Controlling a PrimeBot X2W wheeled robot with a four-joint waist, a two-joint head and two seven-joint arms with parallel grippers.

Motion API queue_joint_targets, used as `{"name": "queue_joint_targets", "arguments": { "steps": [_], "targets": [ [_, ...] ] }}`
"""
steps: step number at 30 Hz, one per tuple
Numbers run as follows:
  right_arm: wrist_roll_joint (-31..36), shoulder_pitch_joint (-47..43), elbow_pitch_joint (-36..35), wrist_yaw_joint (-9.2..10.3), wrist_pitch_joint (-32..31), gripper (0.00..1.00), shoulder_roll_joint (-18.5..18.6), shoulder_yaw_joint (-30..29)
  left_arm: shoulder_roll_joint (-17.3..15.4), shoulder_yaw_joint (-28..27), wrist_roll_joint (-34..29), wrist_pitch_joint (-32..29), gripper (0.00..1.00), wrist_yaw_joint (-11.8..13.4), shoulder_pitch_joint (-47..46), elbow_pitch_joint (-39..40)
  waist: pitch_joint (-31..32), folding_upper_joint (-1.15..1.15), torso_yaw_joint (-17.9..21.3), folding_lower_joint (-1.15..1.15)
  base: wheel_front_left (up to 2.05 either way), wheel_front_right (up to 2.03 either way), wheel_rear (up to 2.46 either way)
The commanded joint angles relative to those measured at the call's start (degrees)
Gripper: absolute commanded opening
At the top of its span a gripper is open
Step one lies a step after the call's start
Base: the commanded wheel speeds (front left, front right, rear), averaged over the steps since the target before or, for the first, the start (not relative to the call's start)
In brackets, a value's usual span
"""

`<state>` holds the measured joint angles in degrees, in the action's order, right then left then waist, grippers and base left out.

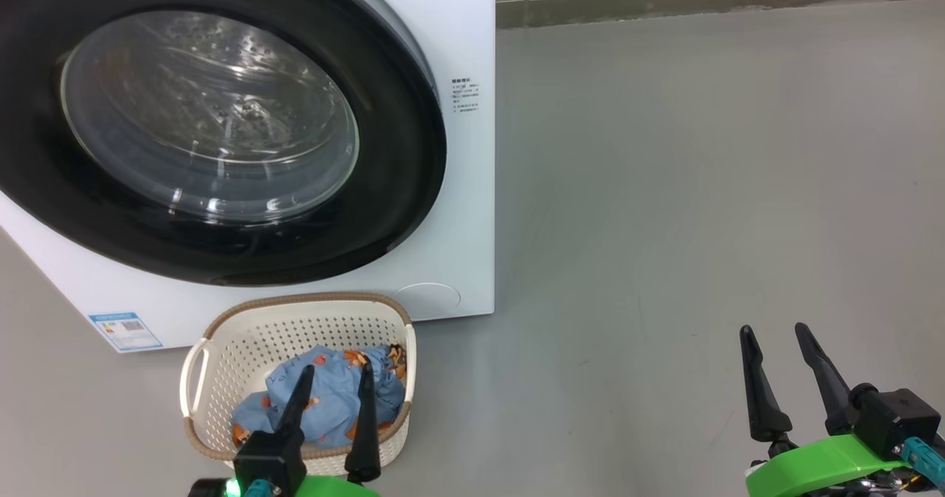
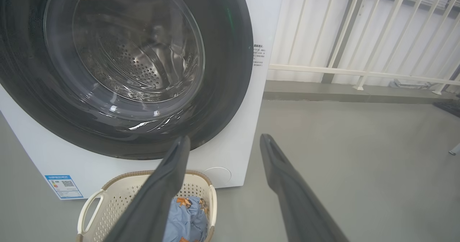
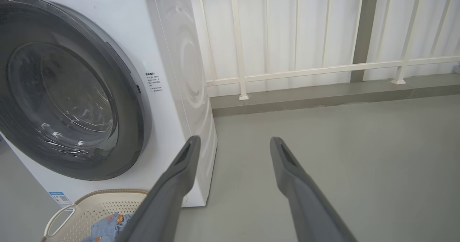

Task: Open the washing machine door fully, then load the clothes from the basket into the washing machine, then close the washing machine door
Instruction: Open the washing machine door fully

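**Grippers.** The left gripper (image 1: pixel 336 370) stands with both dark tapered fingers spread apart and nothing between them. It is poised above the basket (image 1: pixel 306 300), and no contact with the cloth is apparent. The right gripper (image 1: pixel 774 331) is likewise spread and empty, over bare floor (image 1: pixel 664 224) well to the right of the machine.

**Clothes.** The clothes (image 1: pixel 332 408) lie bunched in the near half of the basket. The fabric is light blue with orange and brown patches. Expect a light, limp load that drapes and trails. Pinch a raised fold at the top of the bundle.

**Basket.** Cream perforated plastic, rounded rectangle, brown woven-look rim, loop handles. It sits on the floor just in front of the machine. It is probably light enough to slide on the smooth floor if snagged.

**Door.** The washing machine door (image 1: pixel 399 150) is shut against the white washing machine (image 1: pixel 465 224). Its wide black rim is glossy and likely slippery, and the clear glass bowl (image 1: pixel 207 113) is rigid and not a grip surface. Expect latch resistance, then a stiff hinged swing. The right wrist view shows a small notch (image 3: pixel 137 88) at the rim's right edge. This is a probable pull point, but it is too small to confirm.
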<state>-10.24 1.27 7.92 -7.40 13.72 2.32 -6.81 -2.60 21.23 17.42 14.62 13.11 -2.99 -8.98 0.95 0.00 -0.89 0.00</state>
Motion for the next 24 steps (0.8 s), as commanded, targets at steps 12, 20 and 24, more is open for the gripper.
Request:
{"name": "queue_joint_targets", "arguments": {
  "steps": [12,20,24],
  "targets": [
    [0.6,1.3,-2.2,-0.09,0.3,1.00,0.6,2.0,-0.3,-2.8,-0.7,0.4,1.00,1.7,-1.9,1.3,0.0,0.00,-0.3,0.00,0.00,0.00,0.00],
    [0.5,1.2,-2.8,-0.09,0.4,1.00,0.6,2.3,-0.3,-5.0,-1.8,0.4,1.00,2.1,-1.6,2.3,-0.6,0.00,-0.7,0.00,0.00,0.00,0.00],
    [0.5,1.3,-3.2,-0.09,0.5,1.00,0.6,2.2,-0.3,-6.1,-2.1,0.4,1.00,2.2,-1.5,2.9,-1.7,0.00,-1.3,0.00,0.00,0.00,0.00]
  ]
}}
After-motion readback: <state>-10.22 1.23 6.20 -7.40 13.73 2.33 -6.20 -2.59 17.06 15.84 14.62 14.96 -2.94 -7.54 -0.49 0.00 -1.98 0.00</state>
